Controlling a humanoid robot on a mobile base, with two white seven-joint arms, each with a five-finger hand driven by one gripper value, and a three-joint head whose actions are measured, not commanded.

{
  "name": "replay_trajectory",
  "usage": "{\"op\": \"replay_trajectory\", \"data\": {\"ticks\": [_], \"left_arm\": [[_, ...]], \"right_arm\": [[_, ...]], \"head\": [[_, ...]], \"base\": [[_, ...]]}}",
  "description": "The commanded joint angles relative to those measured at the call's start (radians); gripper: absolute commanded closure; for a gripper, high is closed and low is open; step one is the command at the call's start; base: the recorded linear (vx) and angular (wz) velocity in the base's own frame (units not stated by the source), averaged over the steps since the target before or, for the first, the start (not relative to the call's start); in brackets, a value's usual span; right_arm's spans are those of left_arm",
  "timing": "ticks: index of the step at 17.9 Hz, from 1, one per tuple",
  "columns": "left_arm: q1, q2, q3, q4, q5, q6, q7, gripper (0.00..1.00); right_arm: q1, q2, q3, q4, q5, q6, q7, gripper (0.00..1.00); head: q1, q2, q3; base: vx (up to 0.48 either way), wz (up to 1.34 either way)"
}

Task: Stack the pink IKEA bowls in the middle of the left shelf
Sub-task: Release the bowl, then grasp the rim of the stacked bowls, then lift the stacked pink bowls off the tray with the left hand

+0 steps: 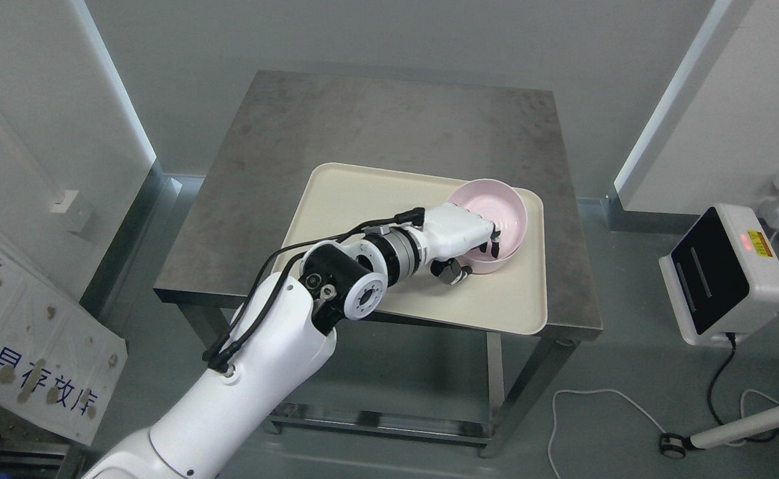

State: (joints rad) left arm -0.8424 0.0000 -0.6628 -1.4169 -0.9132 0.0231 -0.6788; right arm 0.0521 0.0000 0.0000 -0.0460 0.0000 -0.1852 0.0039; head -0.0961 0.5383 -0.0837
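A pink bowl (495,213) sits at the right end of a cream tray (362,206) on a steel table (376,126). It looks like two bowls nested, one rim (503,258) showing below the other. My left hand (472,256) reaches in from the lower left and grips the bowl's near rim, fingers inside the bowl and thumb outside under the rim. The bowl still rests on the tray. My right arm is out of view.
The table has grey walls behind it. A white device with a black screen (722,273) stands on the floor at the right, with cables (602,406). A white panel with print (23,352) leans at the lower left.
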Motion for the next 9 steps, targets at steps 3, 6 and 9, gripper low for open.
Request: {"op": "replay_trajectory", "data": {"ticks": [3, 6, 9], "left_arm": [[0.006, 0.017, 0.031, -0.002, -0.01, -0.06, 0.002, 0.9], [0.006, 0.017, 0.115, 0.01, -0.009, -0.109, -0.001, 0.99], [0.006, 0.017, 0.192, 0.006, 0.007, -0.123, 0.001, 1.0]], "right_arm": [[0.0, -0.017, -0.009, 0.0, 0.008, 0.0, -0.001, 0.0], [0.0, -0.017, -0.009, 0.0, 0.008, 0.0, -0.001, 0.0], [0.0, -0.017, -0.009, 0.0, 0.008, 0.0, -0.001, 0.0]], "head": [[0.0, 0.0, 0.0], [0.0, 0.0, 0.0], [0.0, 0.0, 0.0]], "base": [[0.0, 0.0], [0.0, 0.0], [0.0, 0.0]]}}
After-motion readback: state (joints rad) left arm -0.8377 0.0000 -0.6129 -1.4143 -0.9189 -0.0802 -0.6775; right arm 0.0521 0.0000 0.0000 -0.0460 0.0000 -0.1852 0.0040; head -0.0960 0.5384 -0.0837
